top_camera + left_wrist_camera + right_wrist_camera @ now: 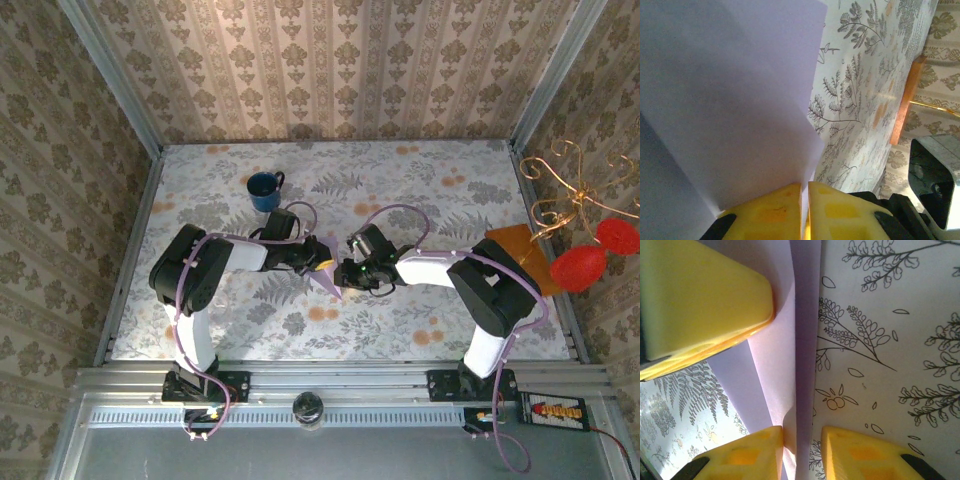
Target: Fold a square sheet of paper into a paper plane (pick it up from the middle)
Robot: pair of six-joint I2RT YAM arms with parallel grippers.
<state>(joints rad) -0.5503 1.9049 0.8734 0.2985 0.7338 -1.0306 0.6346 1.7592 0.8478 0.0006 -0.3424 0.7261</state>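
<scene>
You're holding the folded paper (pixel 328 279) (pixel 740 125) (pixel 801 365) between both hands over mid-counter (pixel 430 200).
Your left hand (pixel 323 264) (pixel 804 194) is pinching its edge shut. Your right hand (pixel 346 272) (pixel 802 441) is straddling the crease, gap showing. Its long axis is running far-to-near, narrow tip pointing nearward.

We're looking at a mocked-up home corner inside a robot test cell. Damask wallpaper panels (pixel 330 60) box in a floral-print table (pixel 430 205), with a bare aluminium rail (pixel 400 378) along its near edge and a blue mug (pixel 264 190) by the far edge.
</scene>
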